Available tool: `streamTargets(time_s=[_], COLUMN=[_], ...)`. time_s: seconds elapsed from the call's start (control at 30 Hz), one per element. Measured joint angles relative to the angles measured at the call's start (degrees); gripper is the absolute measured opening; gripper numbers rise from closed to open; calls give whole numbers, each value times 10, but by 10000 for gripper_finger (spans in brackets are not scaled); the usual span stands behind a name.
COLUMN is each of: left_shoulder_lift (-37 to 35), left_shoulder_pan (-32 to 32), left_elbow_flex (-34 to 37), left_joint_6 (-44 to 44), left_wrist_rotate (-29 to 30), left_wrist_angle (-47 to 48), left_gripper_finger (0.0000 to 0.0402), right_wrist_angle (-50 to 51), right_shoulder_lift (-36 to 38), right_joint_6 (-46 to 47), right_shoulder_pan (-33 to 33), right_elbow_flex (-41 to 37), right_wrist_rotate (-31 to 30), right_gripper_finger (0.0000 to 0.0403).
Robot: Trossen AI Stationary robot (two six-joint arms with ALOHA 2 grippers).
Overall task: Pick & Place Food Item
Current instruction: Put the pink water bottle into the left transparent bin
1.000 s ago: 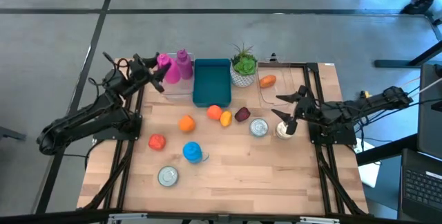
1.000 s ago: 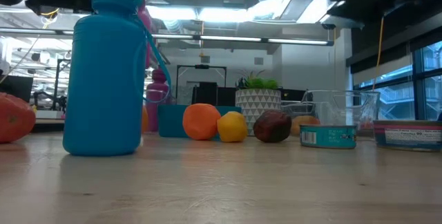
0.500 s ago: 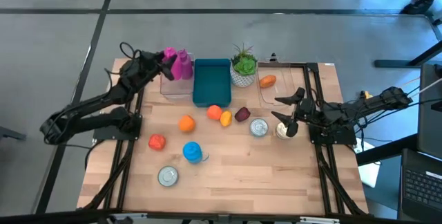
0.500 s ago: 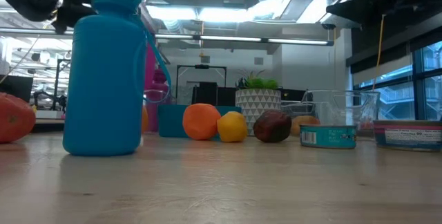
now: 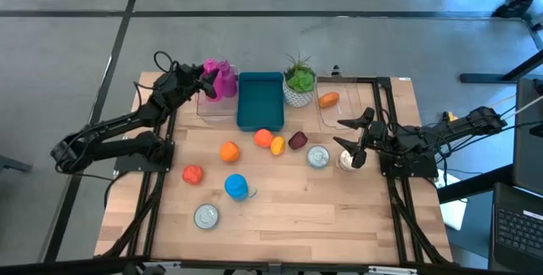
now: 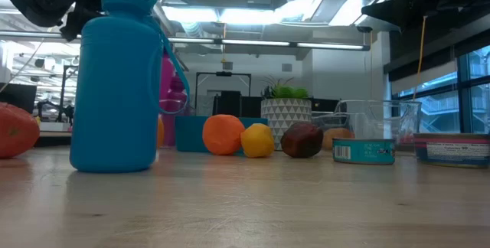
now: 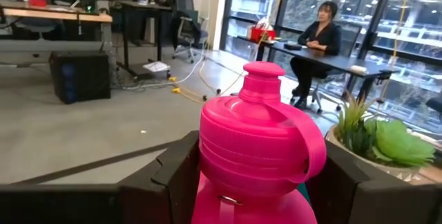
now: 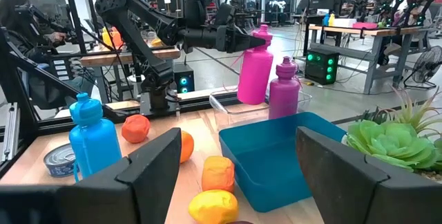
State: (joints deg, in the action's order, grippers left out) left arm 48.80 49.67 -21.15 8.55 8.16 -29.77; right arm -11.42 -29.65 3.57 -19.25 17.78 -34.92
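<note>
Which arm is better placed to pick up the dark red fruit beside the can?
Right. The right gripper hangs with open, empty jaws near the dark red fruit; the left gripper is at the back left, shut on the pink bottle.

The left hand [image 5: 206,81] reaches toward the upper left of the high view, fingers clamped. The right hand [image 5: 356,139] hangs at the right, fingers spread.
</note>
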Motion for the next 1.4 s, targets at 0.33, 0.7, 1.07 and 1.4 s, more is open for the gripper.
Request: streamTargets(time_s=[0.33, 0.7, 1.07, 1.4], left_shoulder_lift=[0, 0, 10, 100], left_shoulder_pan=[-38, -76, -95, -95], left_elbow_flex=[0, 0, 0, 0], left_joint_6=[-2, -5, -43, -62], left_wrist_rotate=[52, 73, 47, 26], left_wrist_angle=[10, 17, -7, -90], left_gripper_finger=[181, 179, 178, 178], right_wrist_angle=[0, 1, 1, 1], right_shoulder_lift=[0, 0, 0, 0], right_joint_6=[1, 3, 4, 4], right_shoulder_pan=[0, 0, 0, 0], right_elbow_flex=[0, 0, 0, 0], right_wrist_rotate=[15, 15, 15, 15], right_gripper_finger=[279, 279, 279, 279])
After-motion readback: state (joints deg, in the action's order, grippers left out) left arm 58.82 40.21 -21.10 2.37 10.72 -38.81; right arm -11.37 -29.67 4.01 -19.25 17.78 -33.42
